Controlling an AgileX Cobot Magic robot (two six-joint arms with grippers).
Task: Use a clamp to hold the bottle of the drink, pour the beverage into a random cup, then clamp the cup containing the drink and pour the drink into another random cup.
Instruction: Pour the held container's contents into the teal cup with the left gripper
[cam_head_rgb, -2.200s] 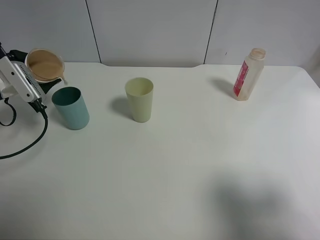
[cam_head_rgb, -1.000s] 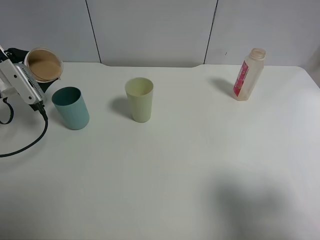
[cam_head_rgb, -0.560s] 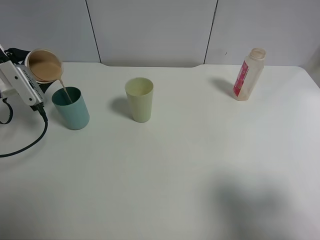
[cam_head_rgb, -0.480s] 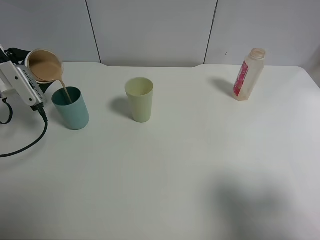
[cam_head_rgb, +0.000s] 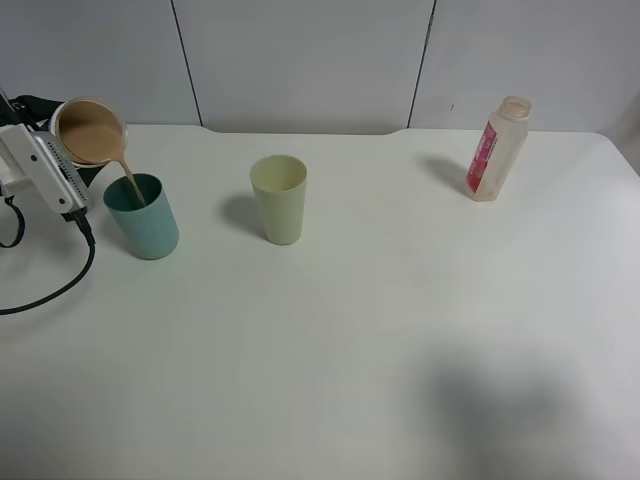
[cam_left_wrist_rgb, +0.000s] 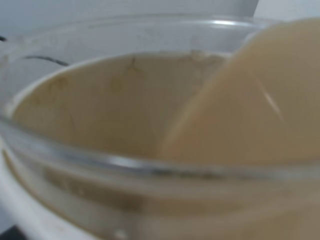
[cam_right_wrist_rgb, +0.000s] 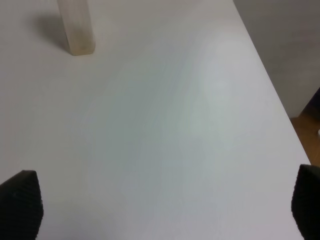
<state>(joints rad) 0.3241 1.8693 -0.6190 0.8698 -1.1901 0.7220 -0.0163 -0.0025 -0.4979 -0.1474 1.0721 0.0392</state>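
At the table's far left, my left gripper is shut on the clear cup, which is tilted over the teal cup. A thin stream of light brown beverage runs from its rim into the teal cup. In the left wrist view the clear cup rim and the beverage fill the frame. The bottle stands upright at the far right; its base shows in the right wrist view. My right gripper is open over bare table, with nothing between its dark fingertips.
A pale yellow-green cup stands upright right of the teal one. A black cable loops on the table by the left arm. The table's right edge runs close to the right gripper.
The held cup has tipped a little further, and a stream of beverage has started flowing into the teal cup. The other cup and the bottle have not moved.
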